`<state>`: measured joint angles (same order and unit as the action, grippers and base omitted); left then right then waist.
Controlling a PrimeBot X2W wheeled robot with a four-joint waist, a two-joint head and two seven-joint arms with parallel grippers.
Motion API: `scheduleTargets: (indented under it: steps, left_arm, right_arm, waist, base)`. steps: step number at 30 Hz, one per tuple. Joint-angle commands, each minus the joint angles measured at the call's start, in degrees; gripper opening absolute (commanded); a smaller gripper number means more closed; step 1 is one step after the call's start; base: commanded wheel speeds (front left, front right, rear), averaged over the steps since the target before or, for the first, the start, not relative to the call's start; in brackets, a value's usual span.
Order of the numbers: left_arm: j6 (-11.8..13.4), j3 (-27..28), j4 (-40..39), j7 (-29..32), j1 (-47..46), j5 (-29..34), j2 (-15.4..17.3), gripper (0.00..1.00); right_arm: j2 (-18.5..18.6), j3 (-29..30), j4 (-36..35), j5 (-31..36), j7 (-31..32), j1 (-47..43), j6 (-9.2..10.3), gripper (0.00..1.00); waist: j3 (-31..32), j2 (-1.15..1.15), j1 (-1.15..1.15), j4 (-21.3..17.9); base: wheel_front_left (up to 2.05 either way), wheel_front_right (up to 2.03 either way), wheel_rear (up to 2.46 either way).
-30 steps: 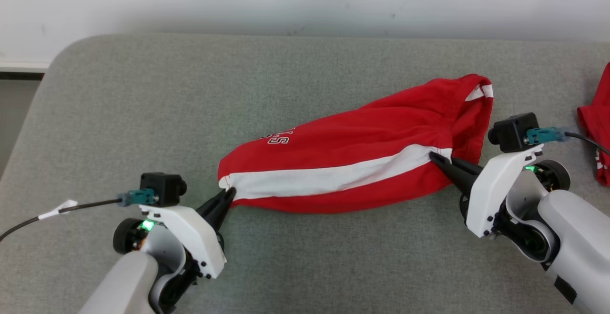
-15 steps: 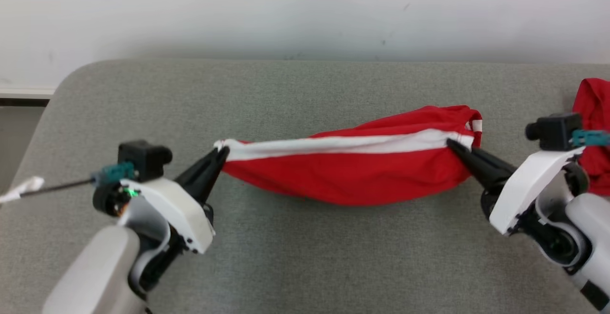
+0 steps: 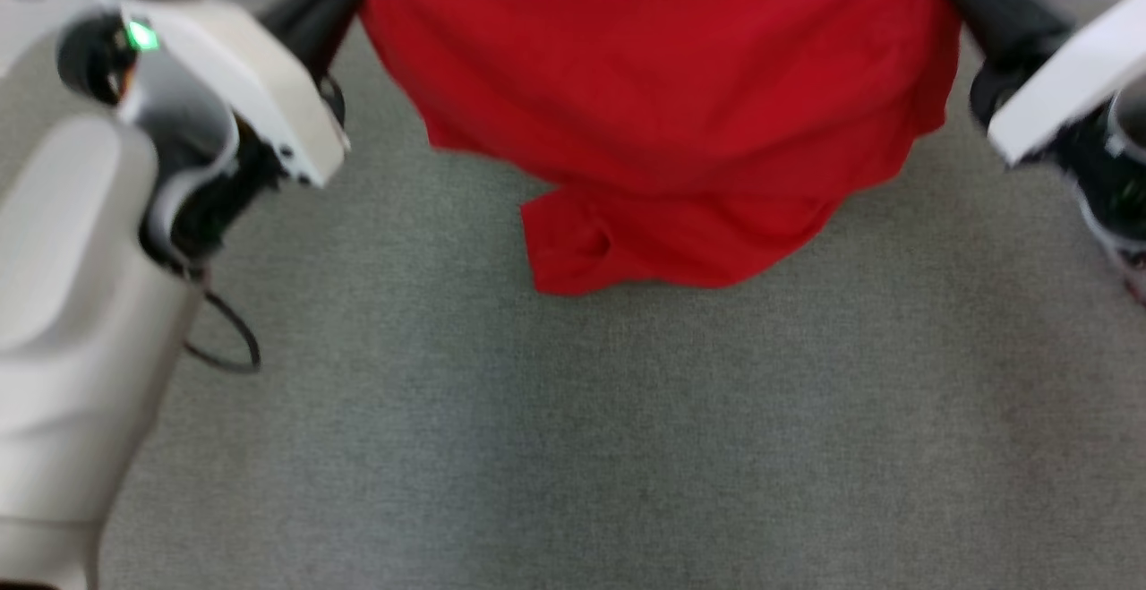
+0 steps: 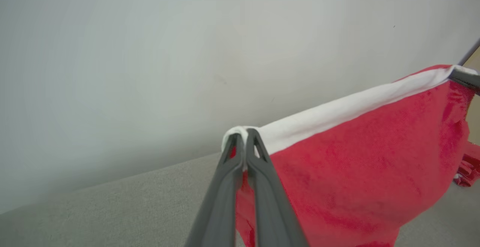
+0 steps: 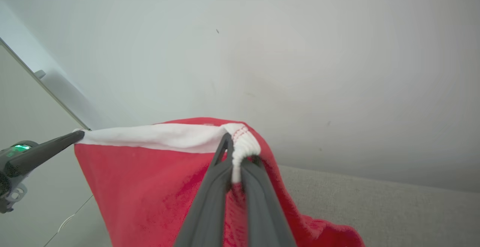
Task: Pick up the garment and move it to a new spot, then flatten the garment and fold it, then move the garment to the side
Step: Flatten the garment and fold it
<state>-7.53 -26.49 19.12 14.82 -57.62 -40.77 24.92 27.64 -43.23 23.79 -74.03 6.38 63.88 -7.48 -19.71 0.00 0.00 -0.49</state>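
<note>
Together, left pincer [image 4: 244,142] and right pincer [image 5: 236,157] clamp garment [image 3: 662,106].

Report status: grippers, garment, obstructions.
Left gripper shut on garment at white band; right gripper shut on band's far end. Garment hangs stretched between. Second red cloth aside, not blocking.

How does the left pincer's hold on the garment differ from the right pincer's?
The left pincer pinches a small fold of the white band, fingers pressed together; the right pincer holds a thick gathered wad of it, fingers slightly parted. Red stitching shows at the right pincer's end, none visible at the left pincer's. Both are shut on the garment, stretching it between them, red cloth hanging below.
</note>
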Motion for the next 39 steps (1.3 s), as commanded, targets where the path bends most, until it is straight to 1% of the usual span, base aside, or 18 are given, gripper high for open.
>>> scheduleTargets:
  steps: [1, 5, 7, 11, 16, 20, 23, 27, 30, 35, 39]
  left_arm:
    - [0.11, -0.99, 1.38, 0.01, -3.38, -0.57, 0.69, 0.00]
    - [0.10, -3.45, 6.75, -0.27, -13.13, -2.55, 1.08, 0.00]
    - [0.10, -4.98, 9.06, -1.43, -17.54, -2.86, 1.05, 0.00]
    - [0.10, -6.39, 14.31, -4.32, -24.98, -2.95, 1.06, 0.00]
    - [0.10, -7.84, 20.27, -7.95, -33.09, -2.99, 0.00, 0.00]
    - [0.10, -10.00, 23.01, -9.51, -38.21, -3.26, -0.95, 0.00]
    - [0.10, -10.97, 24.74, -9.96, -41.73, -4.90, -1.45, 0.00]
    - [0.10, -12.50, 26.65, -9.95, -44.57, -6.67, -2.50, 0.00]
    - [0.09, -13.30, 27.86, -10.65, -46.42, -8.26, -2.89, 0.00]
    - [0.09, -15.06, 29.04, -10.75, -46.65, -9.67, -3.74, 0.00]
    - [0.09, -17.28, 28.95, -10.93, -45.63, -11.06, -3.13, 0.00]
  right_arm:
    - [-0.53, 0.45, 1.20, 0.75, -0.65, 3.22, -0.01, 0.00]
    - [-2.53, 0.01, 4.53, 2.44, -2.12, 11.00, -0.01, 0.00]
    - [-2.53, -1.23, 5.41, 4.92, -3.49, 14.85, -0.01, 0.00]
    - [-3.43, -2.79, 7.49, 6.53, -6.37, 20.41, -0.01, 0.00]
    - [-4.02, -3.42, 11.13, 6.88, -10.09, 27.03, -0.01, 0.00]
    - [-4.57, -4.09, 13.36, 6.37, -12.57, 30.92, -0.01, 0.00]
    - [-5.20, -4.62, 14.50, 5.15, -13.47, 33.11, -0.01, 0.00]
    - [-5.12, -5.48, 16.90, 4.78, -14.49, 35.11, -0.01, 0.00]
    - [-5.83, -5.54, 19.15, 4.36, -15.12, 36.76, -0.01, 0.00]
    - [-7.20, -6.50, 21.06, 4.20, -15.66, 37.72, -0.01, 0.00]
    - [-7.07, -8.27, 20.48, 3.87, -15.93, 37.27, -0.01, 0.00]
  waist:
    - [-4.25, 0.00, 0.00, -0.92]
    - [-8.00, 0.00, 0.00, -1.93]
    - [-9.09, 0.00, 0.00, -2.24]
    - [-10.19, 0.00, 0.00, -2.86]
    - [-10.62, 0.00, 0.00, -2.98]
    - [-10.26, 0.00, 0.00, -2.66]
    - [-9.47, 0.00, 0.00, -2.77]
    - [-9.09, 0.00, 0.00, -2.53]
    - [-8.80, 0.00, 0.00, -2.34]
    - [-9.64, 0.00, 0.00, -2.07]
    - [-11.02, 0.00, 0.00, -1.77]
  base:
    - [0.00, 0.00, 0.00]
    - [0.00, 0.00, 0.00]
    - [0.00, 0.00, 0.00]
    - [0.00, 0.00, 0.00]
    - [0.00, 0.00, 0.00]
    - [0.00, 0.00, 0.00]
    - [0.00, 0.00, 0.00]
    - [0.00, 0.00, 0.00]
    - [0.00, 0.00, 0.00]
    - [0.00, 0.00, 0.00]
    - [0.00, 0.00, 0.00]
